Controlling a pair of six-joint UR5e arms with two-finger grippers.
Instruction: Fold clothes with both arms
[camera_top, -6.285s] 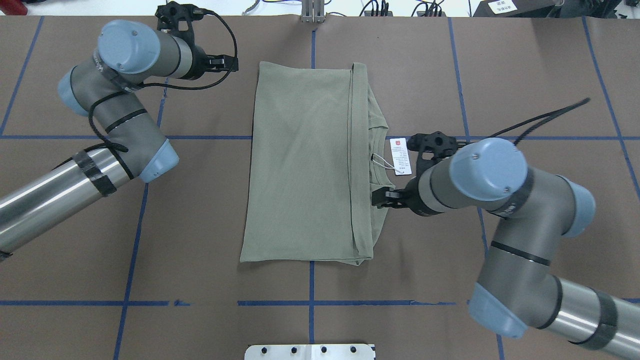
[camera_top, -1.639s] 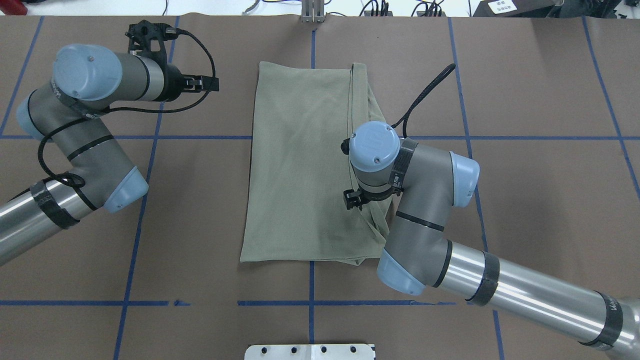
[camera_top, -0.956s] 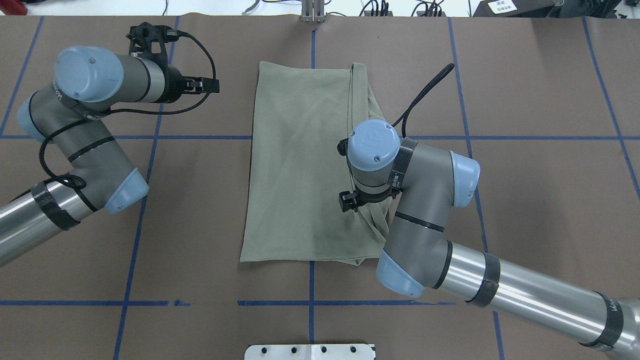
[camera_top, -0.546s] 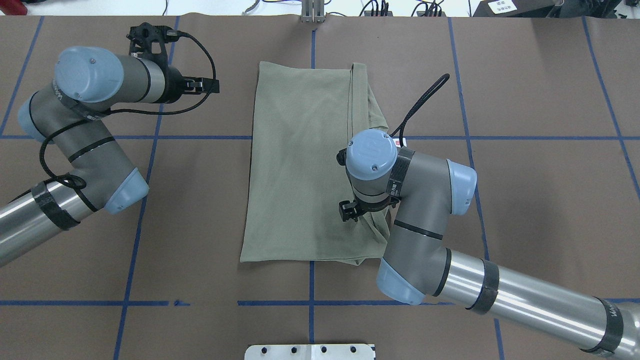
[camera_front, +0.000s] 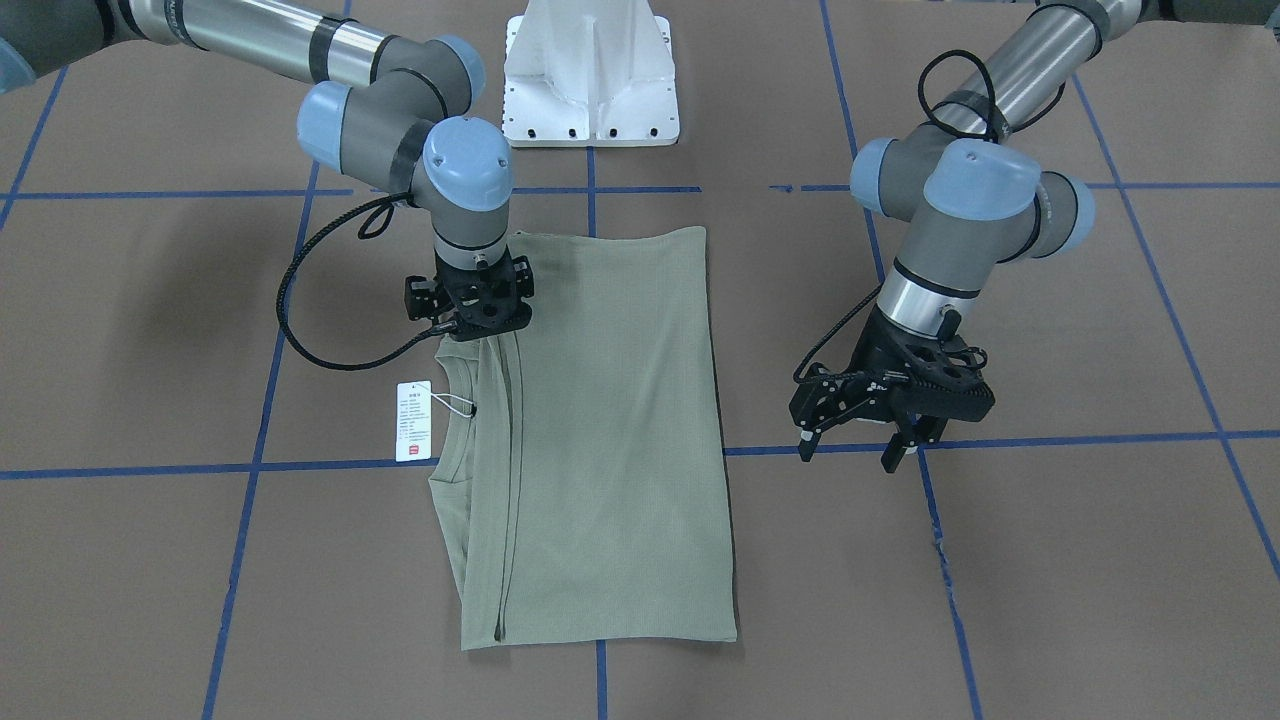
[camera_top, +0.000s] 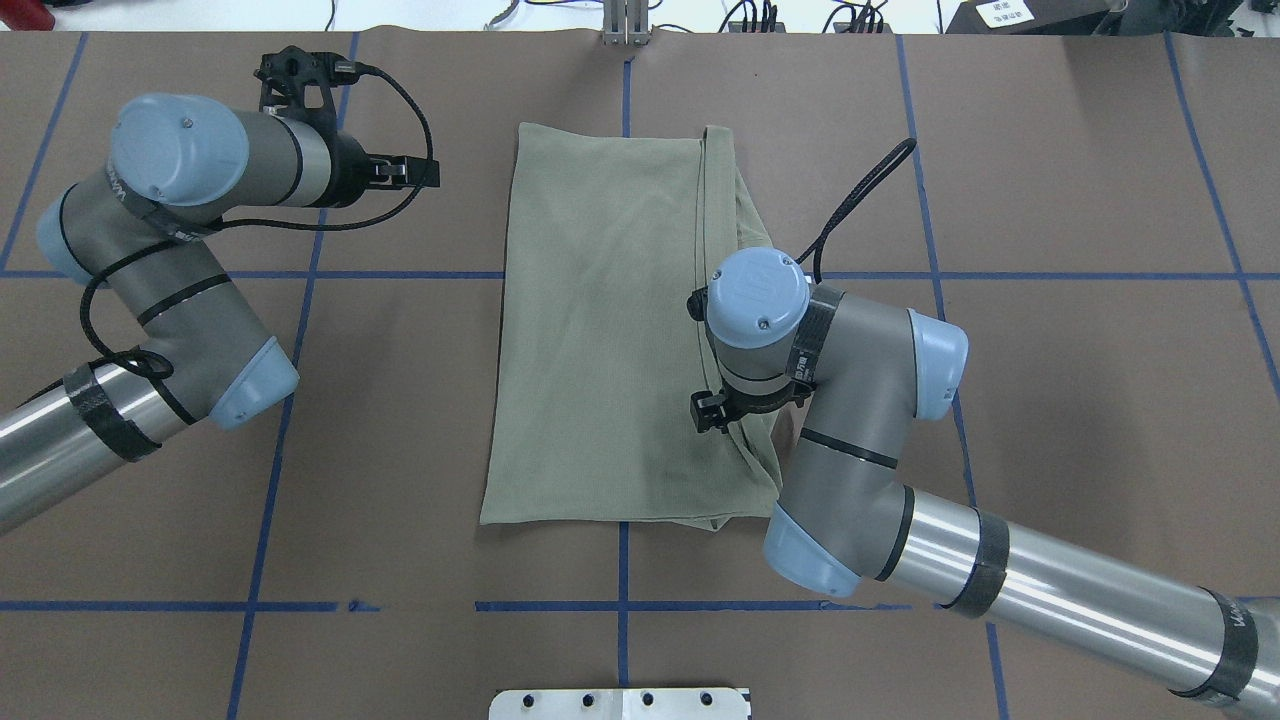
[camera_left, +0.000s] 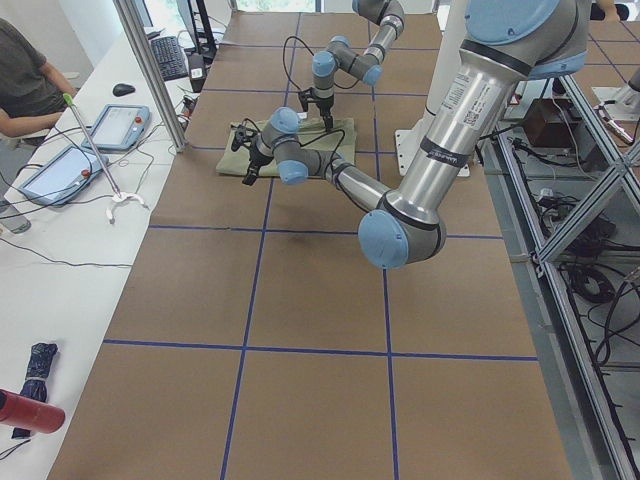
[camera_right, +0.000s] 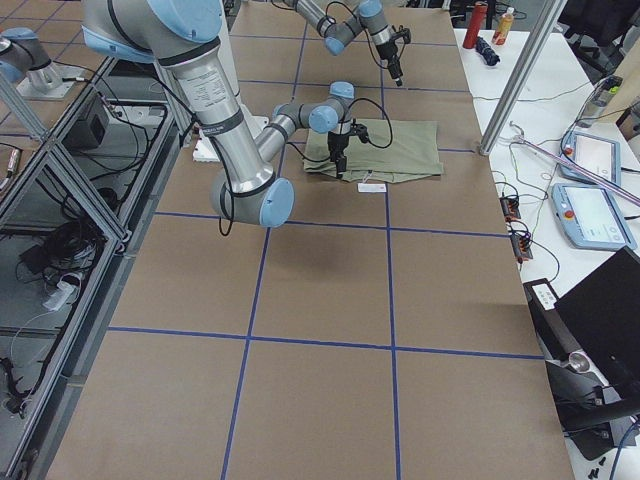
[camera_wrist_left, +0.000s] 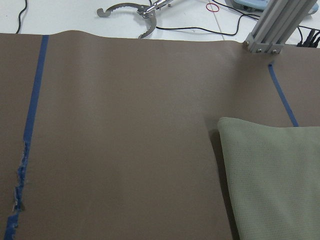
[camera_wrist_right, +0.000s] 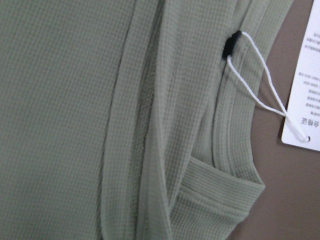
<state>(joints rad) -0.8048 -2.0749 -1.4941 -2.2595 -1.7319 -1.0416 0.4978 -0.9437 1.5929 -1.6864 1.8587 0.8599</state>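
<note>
The pale green shirt (camera_front: 610, 430) lies folded into a long rectangle in the middle of the table (camera_top: 1050, 180); it also shows in the overhead view (camera_top: 600, 330). Its collar and white hang tag (camera_front: 413, 420) stick out on my right side. My right gripper (camera_front: 470, 335) points straight down on that edge near the collar. Its fingertips are hidden in the cloth, which rises toward it, but it is open. The right wrist view shows collar rib (camera_wrist_right: 225, 185) and tag (camera_wrist_right: 302, 100) up close. My left gripper (camera_front: 865, 450) is open and empty over bare table beside the shirt.
The white pedestal base (camera_front: 590, 70) stands at my edge of the table. An aluminium post (camera_top: 625, 25) stands at the far edge. Blue tape lines (camera_top: 270, 450) cross the brown table. A side bench with tablets (camera_left: 110, 125) and a seated person (camera_left: 30, 80) lies beyond.
Since 6.3 s ago my right arm came down over the shirt's collar edge and turned its wrist down. In the last second it only shifted slightly. The left arm drew back a little.
</note>
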